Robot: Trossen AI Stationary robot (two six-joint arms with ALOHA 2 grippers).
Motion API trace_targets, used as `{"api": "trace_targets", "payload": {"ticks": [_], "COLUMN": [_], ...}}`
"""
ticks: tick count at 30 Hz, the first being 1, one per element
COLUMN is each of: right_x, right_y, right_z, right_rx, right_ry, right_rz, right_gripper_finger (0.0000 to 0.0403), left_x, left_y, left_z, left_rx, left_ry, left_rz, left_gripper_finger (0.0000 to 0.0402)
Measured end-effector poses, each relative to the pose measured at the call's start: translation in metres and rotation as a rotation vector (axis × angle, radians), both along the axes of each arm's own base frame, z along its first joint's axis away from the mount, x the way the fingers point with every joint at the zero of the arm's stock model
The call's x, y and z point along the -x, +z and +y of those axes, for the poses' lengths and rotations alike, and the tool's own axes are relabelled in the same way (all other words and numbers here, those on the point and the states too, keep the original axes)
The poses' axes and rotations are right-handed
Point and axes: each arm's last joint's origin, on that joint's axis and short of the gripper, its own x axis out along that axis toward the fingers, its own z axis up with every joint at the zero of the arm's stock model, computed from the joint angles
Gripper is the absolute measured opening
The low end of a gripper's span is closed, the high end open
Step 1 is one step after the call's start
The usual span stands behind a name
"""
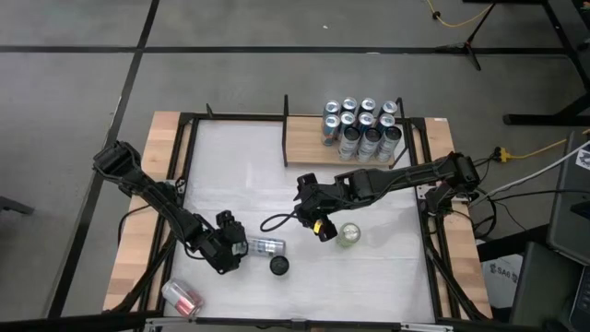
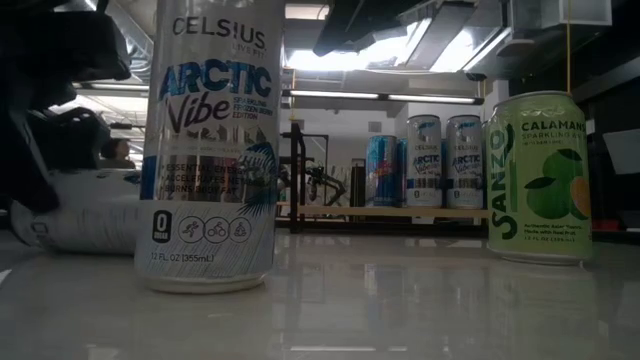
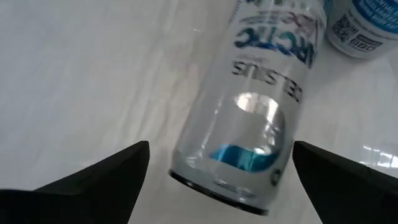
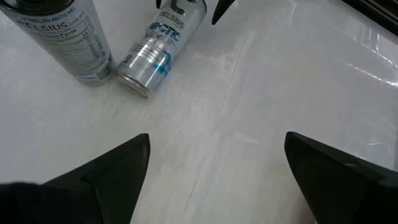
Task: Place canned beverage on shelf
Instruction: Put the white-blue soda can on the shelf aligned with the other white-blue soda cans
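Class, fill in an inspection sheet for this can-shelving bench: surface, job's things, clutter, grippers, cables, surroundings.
Surface: white table, bare in the middle.
Job's things: shelf at the far edge, about a dozen cans on its right end; lying can, standing can, green can, pink can lying near the front left corner.
Clutter: nothing seen.
Grippers: left gripper open at the lying can's end; right gripper open beside the green can, holding nothing.
Cables: black cable looping by the right gripper; yellow cable on the floor.
Surroundings: grey floor, stand legs.

cut off: stand legs | hidden: shelf (image 1: 304,138) board, perhaps half
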Motion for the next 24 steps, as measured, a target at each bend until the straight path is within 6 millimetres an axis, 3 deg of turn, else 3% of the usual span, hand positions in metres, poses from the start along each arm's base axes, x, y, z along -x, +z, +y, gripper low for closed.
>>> {"api": "trace_targets", "payload": {"ticks": [24], "right_x": [0.0], "right_y": [0.0], "right_z": [0.0], "right_rx": [0.002], "right_ry": [0.002], "right_rz": [0.0], "right_gripper_finger": [0.0363], "left_x": [-0.01], "left_y": [0.001], "left_z": [0.016], "left_rx": [-0.098], "left_ry": [0.117], "left_rz": [-0.081], "left_gripper_finger": [0.0386]}}
